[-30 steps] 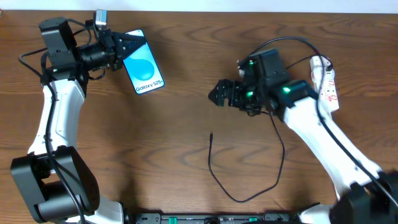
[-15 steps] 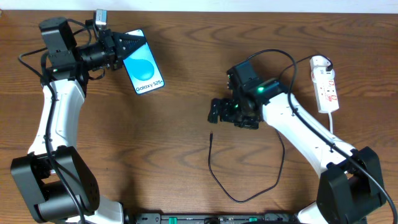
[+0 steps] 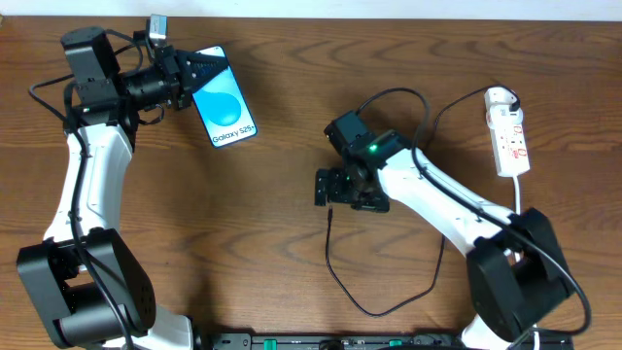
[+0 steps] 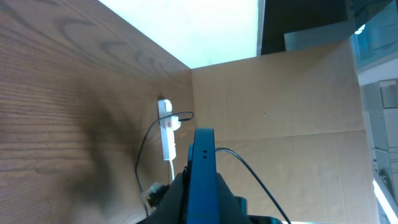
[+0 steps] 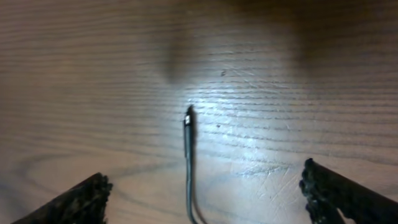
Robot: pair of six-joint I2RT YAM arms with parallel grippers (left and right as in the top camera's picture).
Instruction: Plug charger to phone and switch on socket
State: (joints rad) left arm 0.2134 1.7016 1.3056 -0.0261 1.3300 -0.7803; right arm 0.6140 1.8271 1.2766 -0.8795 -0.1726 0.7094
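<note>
We see the left jaws clamped on the phone (image 3: 225,102) at the desk's (image 3: 243,243) far left. The right jaws gape wide above the charger (image 5: 188,149) tip at mid-desk. The socket (image 3: 510,131) lies far right.

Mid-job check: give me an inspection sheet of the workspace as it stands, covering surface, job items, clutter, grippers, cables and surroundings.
Surface: brown wooden table, no spills, a few light scratches seen.
Job's things: phone at far left, screen lit, not plugged in. The charger lies mid-table with its plug tip free on the wood. The socket lies at far right; switch state too small to tell.
Clutter: nothing seen.
Grippers: left gripper shut on the phone's edge. Right gripper open, above the plug tip.
Cables: the charger loops toward the near edge. A white cord trails from the socket.
Surroundings: cardboard wall beyond the table.
</note>
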